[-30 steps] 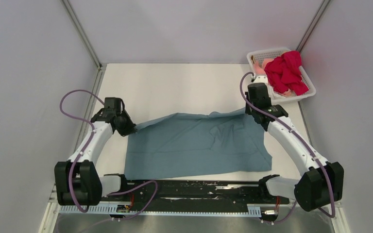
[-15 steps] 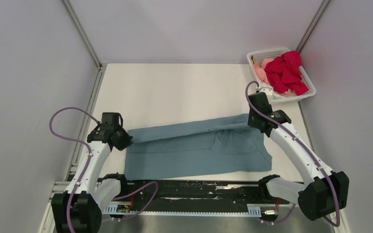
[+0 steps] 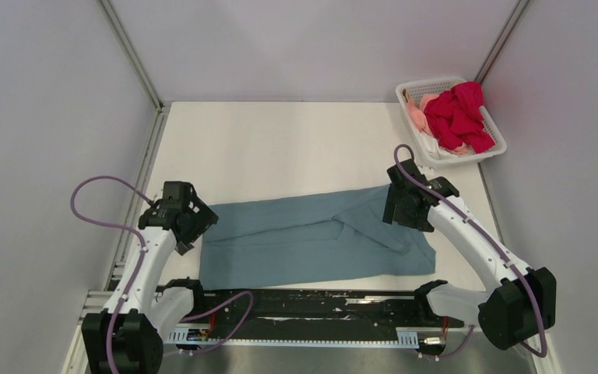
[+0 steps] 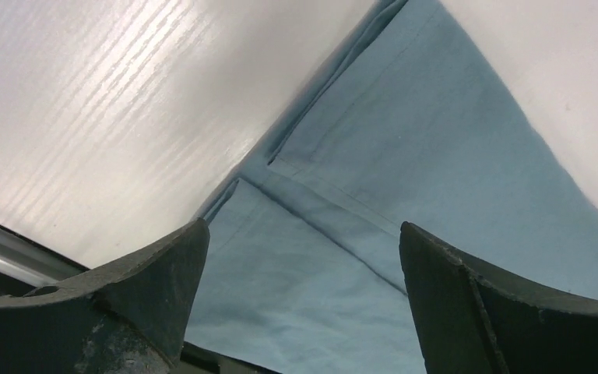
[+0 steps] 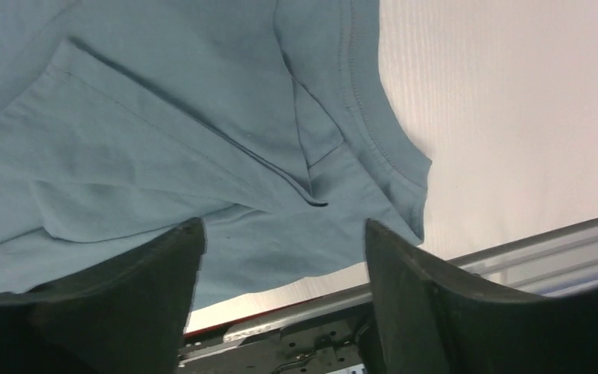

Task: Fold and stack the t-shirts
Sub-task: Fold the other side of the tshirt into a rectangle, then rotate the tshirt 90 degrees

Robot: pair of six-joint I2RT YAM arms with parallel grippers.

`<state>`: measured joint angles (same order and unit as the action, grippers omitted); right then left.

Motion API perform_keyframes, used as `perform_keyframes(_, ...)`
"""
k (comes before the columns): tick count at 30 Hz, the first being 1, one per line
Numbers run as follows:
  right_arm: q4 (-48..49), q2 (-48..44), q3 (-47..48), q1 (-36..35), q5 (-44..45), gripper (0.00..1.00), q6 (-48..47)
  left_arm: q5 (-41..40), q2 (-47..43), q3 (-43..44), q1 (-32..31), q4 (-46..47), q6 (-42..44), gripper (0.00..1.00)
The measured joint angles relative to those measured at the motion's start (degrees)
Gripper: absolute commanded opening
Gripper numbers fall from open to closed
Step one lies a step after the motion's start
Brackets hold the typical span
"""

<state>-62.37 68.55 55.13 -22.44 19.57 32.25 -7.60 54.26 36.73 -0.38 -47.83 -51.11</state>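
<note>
- Top view: the blue-grey t-shirt (image 3: 304, 241) lies folded in a long flat band on the white bench (image 3: 280, 140), near the front edge. The left gripper (image 3: 196, 222) is over its left end and the right gripper (image 3: 399, 209) over its right end.
- In the far right corner, a white lattice basket (image 3: 428, 84) holds the crumpled red t-shirt (image 3: 458, 117) and pink t-shirt (image 3: 416, 115).
- Left wrist view: jaws spread wide, gripping nothing. Smooth cloth with a stitched hem lies beneath.
- Right wrist view: jaws parted, empty. Creased cloth with a double-stitched curved edge lies below.
</note>
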Motion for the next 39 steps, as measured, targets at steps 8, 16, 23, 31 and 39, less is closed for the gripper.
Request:
perform_keyframes(8, 8.6, -5.6, -1.6, 0.0, -5.1, 1.0, 1.0, 5.6, -1.0, 6.3, -0.5, 1.7, 3.4, 1.0)
perform_keyframes(16, 21.5, 0.8, -14.4, 0.4, -14.9, 1.0, 9.2, 18.0, 21.1, 9.5, -13.6, 14.9, 8.0, 1.0)
perform_keyframes(23, 27.5, 5.7, -17.4, 4.7, -17.4, 1.0, 12.8, 23.1, 30.9, 8.9, -15.3, 21.4, 9.1, 1.0)
perform_keyframes(31, 32.0, 34.1, 10.2, 7.3, -15.6, 1.0, 8.0, 24.0, 29.6, 5.9, -16.0, 25.7, 6.7, 1.0)
perform_keyframes(39, 40.4, 68.2, 56.8, 8.7, -24.1, 1.0, 0.1, 24.0, 28.4, 2.2, -27.8, 35.5, -6.1, 1.0)
